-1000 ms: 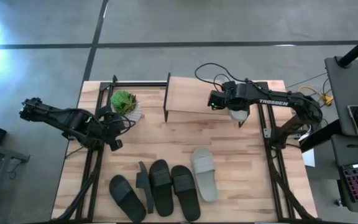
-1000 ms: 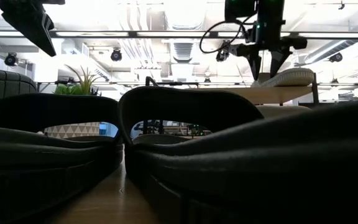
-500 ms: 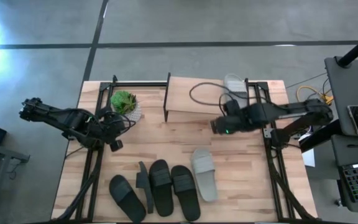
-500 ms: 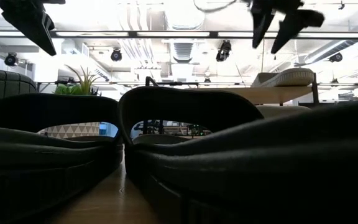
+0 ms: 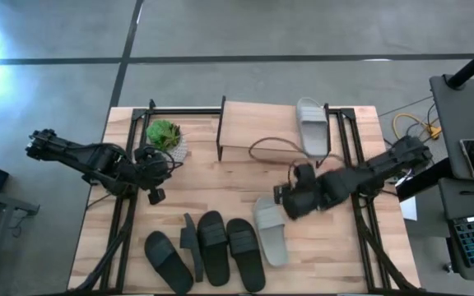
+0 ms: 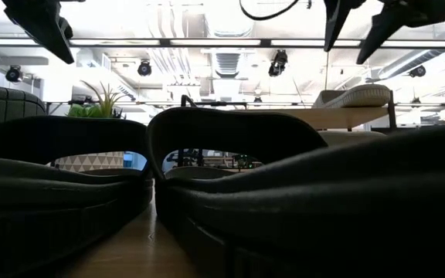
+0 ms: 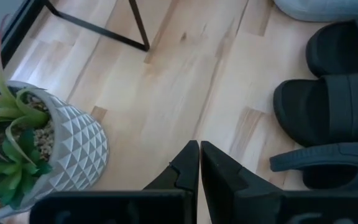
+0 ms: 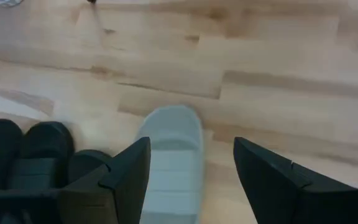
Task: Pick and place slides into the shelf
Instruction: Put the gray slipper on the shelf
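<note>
One light grey slide [image 5: 311, 125] lies sole-down on the right end of the shelf's plank top [image 5: 257, 125] and also shows in the low view [image 6: 354, 96]. The second grey slide [image 5: 270, 230] lies on the table. My right gripper [image 5: 283, 201] hovers open over its far end, a finger on either side in the right wrist view [image 8: 194, 168], touching nothing. Several black slides [image 5: 213, 247] lie in a row at the near edge; one [image 5: 190, 245] stands on its side. My left gripper [image 5: 155, 194] waits shut near the plant, above the table [image 7: 199, 165].
A potted plant [image 5: 167, 138] in a patterned grey pot [image 7: 67, 149] stands left of the shelf, close to my left gripper. The shelf's black leg [image 7: 98, 31] stands beyond it. Bare tabletop [image 5: 220, 185] lies between shelf and slides. Black frame rails run along both table sides.
My right gripper has moved away from the grey slide, which stays on the shelf's right end. It has swung toward the table's near edge and somewhat left, and now hangs over the grey slide on the table.
</note>
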Controlling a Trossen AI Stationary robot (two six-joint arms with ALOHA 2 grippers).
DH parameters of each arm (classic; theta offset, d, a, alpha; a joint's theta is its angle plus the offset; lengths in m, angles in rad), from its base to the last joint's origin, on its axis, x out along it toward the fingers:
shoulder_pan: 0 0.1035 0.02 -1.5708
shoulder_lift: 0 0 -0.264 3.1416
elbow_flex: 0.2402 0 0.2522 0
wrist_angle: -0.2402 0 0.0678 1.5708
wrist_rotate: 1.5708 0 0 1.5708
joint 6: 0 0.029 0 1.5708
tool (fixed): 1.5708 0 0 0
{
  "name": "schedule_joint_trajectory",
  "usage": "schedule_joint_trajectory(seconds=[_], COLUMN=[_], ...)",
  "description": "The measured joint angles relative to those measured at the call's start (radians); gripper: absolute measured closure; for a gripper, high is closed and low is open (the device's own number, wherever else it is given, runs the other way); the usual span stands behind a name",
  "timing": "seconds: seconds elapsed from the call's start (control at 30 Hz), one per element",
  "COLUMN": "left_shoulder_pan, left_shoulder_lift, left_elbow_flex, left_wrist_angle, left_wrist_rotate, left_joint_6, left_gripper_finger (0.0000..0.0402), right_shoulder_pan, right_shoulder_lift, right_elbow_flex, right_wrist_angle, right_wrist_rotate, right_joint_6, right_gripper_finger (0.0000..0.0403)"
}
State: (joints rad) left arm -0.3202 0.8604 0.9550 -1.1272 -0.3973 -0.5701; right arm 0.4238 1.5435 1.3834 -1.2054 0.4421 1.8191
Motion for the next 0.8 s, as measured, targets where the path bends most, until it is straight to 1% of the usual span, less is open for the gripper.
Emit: schedule_joint_trajectory(seconds=[0.1,0.27,0.37,0.43,0.5,0.57,0.7,0.8], left_shoulder_pan=[0.000,0.000,0.000,0.000,0.000,0.000,0.000,0.000], left_shoulder_lift=[0.000,0.000,0.003,0.003,0.003,0.003,0.002,0.003], left_elbow_flex=[0.000,0.000,0.000,-0.003,-0.006,-0.009,-0.010,-0.010], left_wrist_angle=[-0.002,-0.003,-0.005,-0.004,-0.006,-0.007,-0.007,-0.008], left_wrist_rotate=[0.002,0.002,0.001,0.001,0.001,0.001,0.003,0.012], left_joint_6=[0.000,0.000,0.002,0.008,0.008,0.009,0.009,0.009], left_gripper_finger=[0.0400,0.0400,0.0400,0.0400,0.0400,0.0400,0.0400,0.0400], right_shoulder_pan=[0.062,0.123,0.130,0.129,0.127,0.127,0.140,0.144], right_shoulder_lift=[0.068,0.182,0.243,0.275,0.300,0.324,0.357,0.366], right_elbow_flex=[0.000,0.000,-0.002,-0.002,-0.002,0.001,0.009,0.018], right_wrist_angle=[0.069,0.139,0.199,0.289,0.395,0.461,0.449,0.442], right_wrist_rotate=[0.019,0.030,-0.001,0.024,0.006,-0.005,0.006,-0.026], right_joint_6=[0.113,0.444,0.480,0.485,0.443,0.414,0.524,0.541], right_gripper_finger=[0.0182,0.0182,0.0182,0.0182,0.0182,0.0182,0.0182,0.0181])
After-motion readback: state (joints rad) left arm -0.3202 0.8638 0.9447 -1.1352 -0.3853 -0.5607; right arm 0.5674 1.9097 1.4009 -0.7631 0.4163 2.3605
